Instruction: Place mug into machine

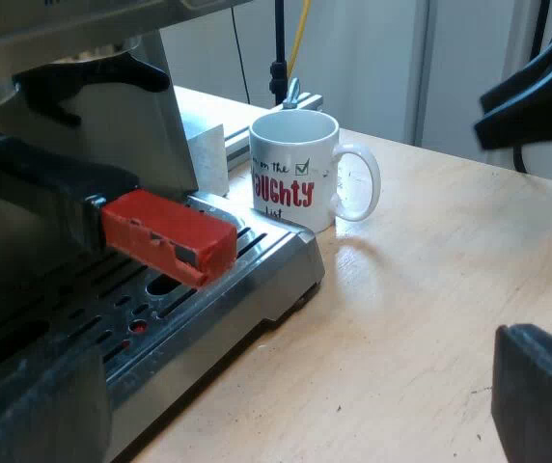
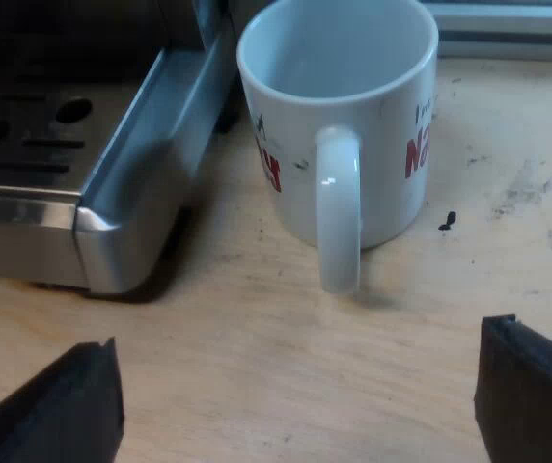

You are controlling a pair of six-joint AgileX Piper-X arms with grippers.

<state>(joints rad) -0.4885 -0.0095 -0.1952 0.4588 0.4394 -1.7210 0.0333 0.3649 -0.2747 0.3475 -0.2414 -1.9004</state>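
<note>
Beside machine, on tabletop | mug upright, handle facing right fingers, the nearer | those and left fingers spread, empty

left tool: fingers spread wide | right tool: fingers spread wide

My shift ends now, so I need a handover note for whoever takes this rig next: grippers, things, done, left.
Left gripper: open, empty, over the light wooden table.
Right gripper: open, empty, facing the handle of the white ceramic mug with red lettering.
Mug: upright, empty, on the table by a corner of the steel espresso machine's slotted drip tray; the dark holder handle with red end juts over that tray.
Done: nothing yet.
Left: grasp mug, set it on the tray.
</note>
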